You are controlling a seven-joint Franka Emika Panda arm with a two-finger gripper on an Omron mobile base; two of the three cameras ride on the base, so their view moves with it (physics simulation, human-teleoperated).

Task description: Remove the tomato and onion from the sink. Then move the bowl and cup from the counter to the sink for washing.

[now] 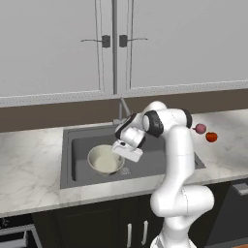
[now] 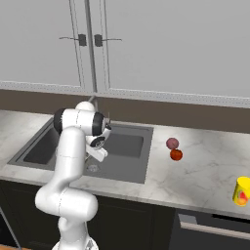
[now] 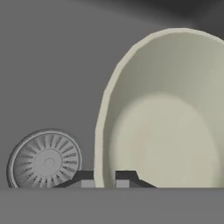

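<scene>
You're looking at one bowl, cream-white inside, sitting in dark grey sink beside round metal drain. Jaws nearly shut, pinching bowl rim. One onion, one tomato close by, one yellow cup, all resting on marble surface.

Pale grey wall cabinets with dark handles hang above a brown backsplash and dark base cabinets.

White arm with dark joints

The arm has rounded, glossy white segments with dark grey bands at the joints, a boxy white hand, and 2 small dark fingertips with pale grey pads.
</scene>
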